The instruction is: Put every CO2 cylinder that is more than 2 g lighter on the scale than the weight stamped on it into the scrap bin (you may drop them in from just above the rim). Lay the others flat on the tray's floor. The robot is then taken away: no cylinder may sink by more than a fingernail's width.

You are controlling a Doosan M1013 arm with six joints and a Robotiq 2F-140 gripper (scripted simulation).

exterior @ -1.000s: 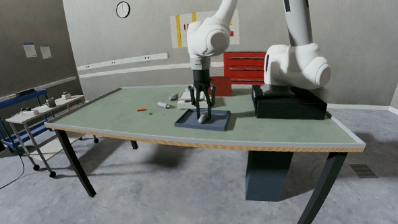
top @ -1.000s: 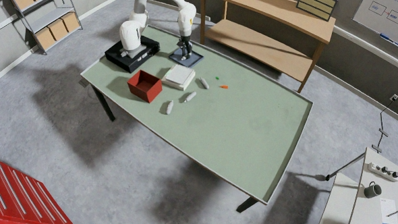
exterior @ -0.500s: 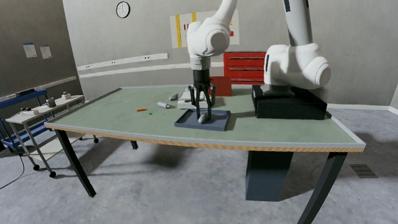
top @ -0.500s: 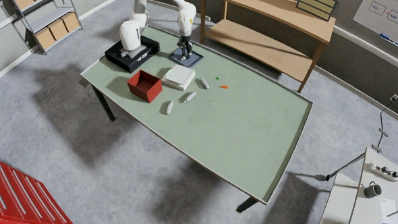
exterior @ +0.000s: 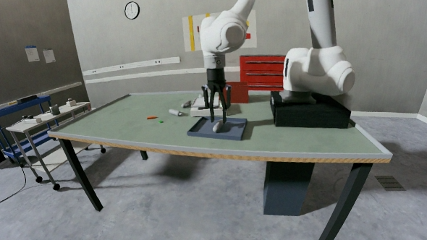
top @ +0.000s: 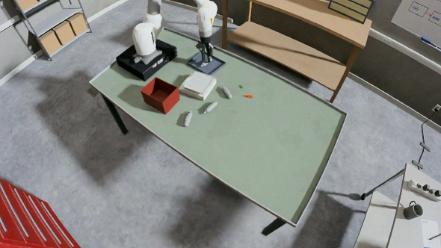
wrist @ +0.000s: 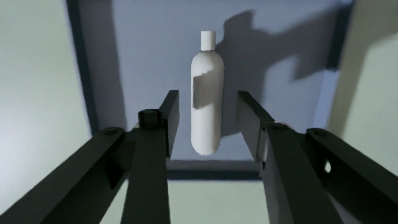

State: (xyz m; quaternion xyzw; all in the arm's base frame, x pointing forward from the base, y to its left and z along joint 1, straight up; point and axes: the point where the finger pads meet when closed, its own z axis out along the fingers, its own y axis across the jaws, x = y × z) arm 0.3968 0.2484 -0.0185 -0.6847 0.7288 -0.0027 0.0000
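A white CO2 cylinder (wrist: pixel 206 100) lies flat on the floor of the blue-grey tray (wrist: pixel 150 50), neck pointing away; it also shows in the exterior view (exterior: pixel 217 126). My gripper (wrist: pixel 208 105) stands open over it, one finger on each side with a gap to the cylinder; it shows in the exterior and top views too (exterior: pixel 218 121) (top: pixel 205 60). Three more cylinders lie on the table: one (top: pixel 226 92) right of the white scale (top: pixel 199 85), two (top: pixel 211 107) (top: pixel 187 118) in front of it. The red scrap bin (top: pixel 160 95) stands left of the scale.
The arm's black base (top: pixel 146 59) stands at the table's far left corner, beside the tray (top: pixel 208 65). A small orange piece (top: pixel 248 95) and a green one (top: pixel 241 86) lie right of the cylinders. A wooden shelf unit (top: pixel 299 45) stands behind the table.
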